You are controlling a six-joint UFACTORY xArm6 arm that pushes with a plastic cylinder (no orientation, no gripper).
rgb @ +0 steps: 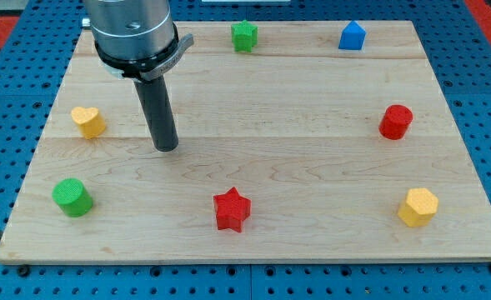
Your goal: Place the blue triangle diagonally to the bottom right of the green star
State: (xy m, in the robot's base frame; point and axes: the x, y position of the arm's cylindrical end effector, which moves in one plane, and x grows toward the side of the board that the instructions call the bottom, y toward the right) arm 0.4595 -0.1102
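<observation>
Red star point(232, 209) nearest — blue triangle point(353, 37) apex up; my tip point(167, 147) touches nothing.

A pale wooden board point(312, 167) carries seven small blocks around its edges: a green star point(244, 36) and blue triangle point(353, 37) along the view's top, a yellow heart point(87, 122) at the view's left, a red cylinder point(395, 122) at the right, and (along the bottom) a green cylinder point(72, 197), red star point(232, 209) and yellow hexagon point(418, 207).
</observation>
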